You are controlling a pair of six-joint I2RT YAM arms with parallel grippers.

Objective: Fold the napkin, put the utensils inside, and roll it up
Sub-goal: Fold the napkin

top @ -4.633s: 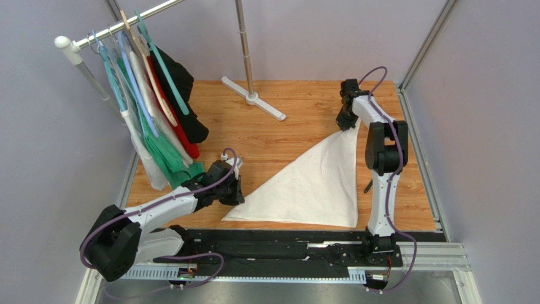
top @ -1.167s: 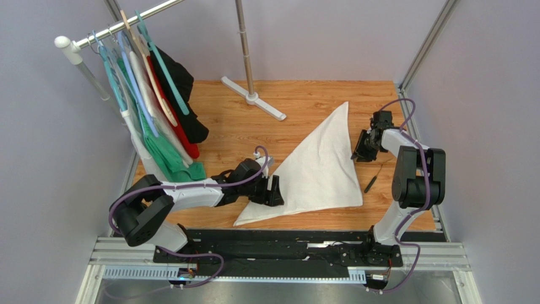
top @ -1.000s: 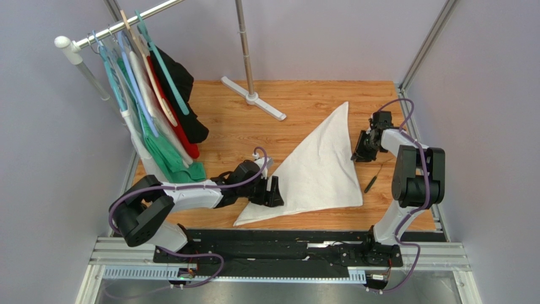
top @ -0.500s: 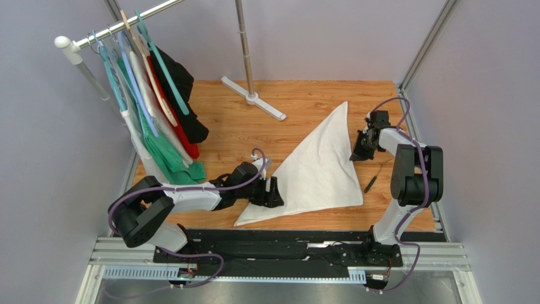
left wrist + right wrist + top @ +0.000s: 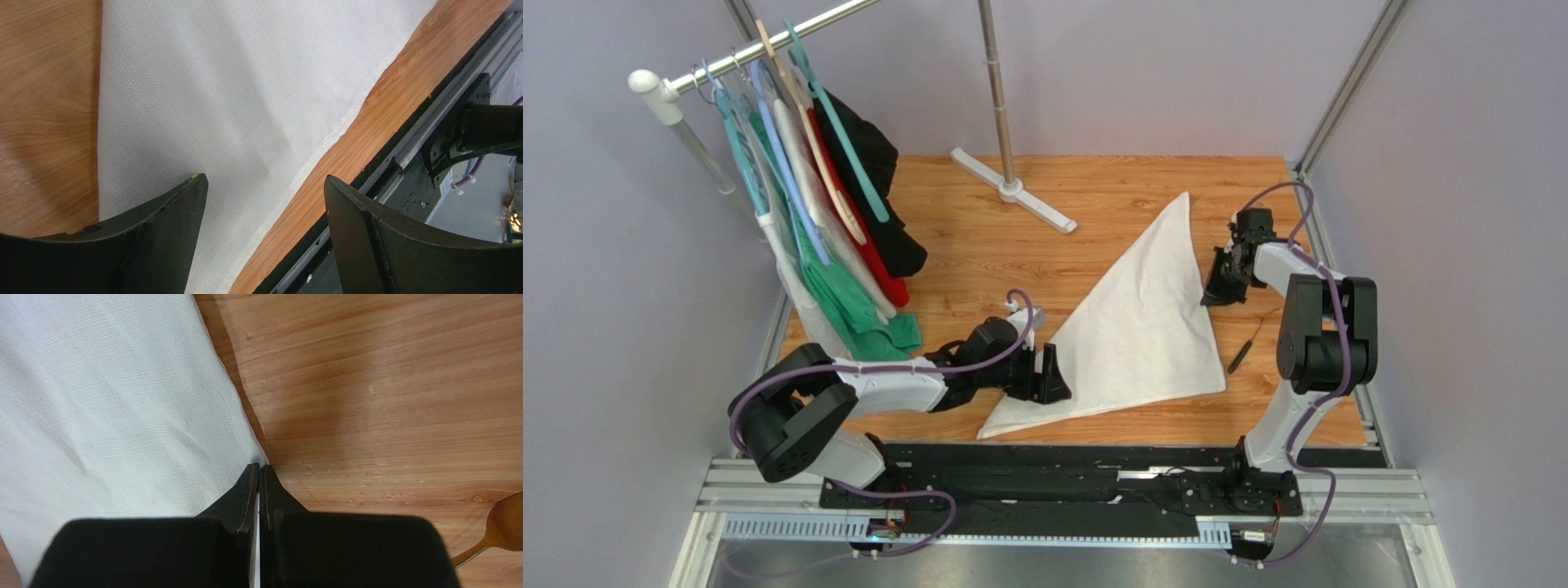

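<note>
**Napkin folded to a triangle, right jaws now closed at its edge**

The napkin (image 5: 1143, 325) lies flat on the wooden table (image 5: 1075, 196) as a triangle, its long tip pointing to the far side. A few seconds ago your right gripper (image 5: 1212, 292) held that tip. The tip now lies free, and the gripper has dropped to the cloth's right edge. Its jaws were partly apart a second ago and are now pressed together right at the hem. You cannot tell whether any cloth is caught between them. Your left gripper (image 5: 1053, 374) is now spread wide over the napkin's left edge, holding nothing. The utensil (image 5: 1238, 357) lies on the bare wood just right of the cloth, where it was before.
</note>
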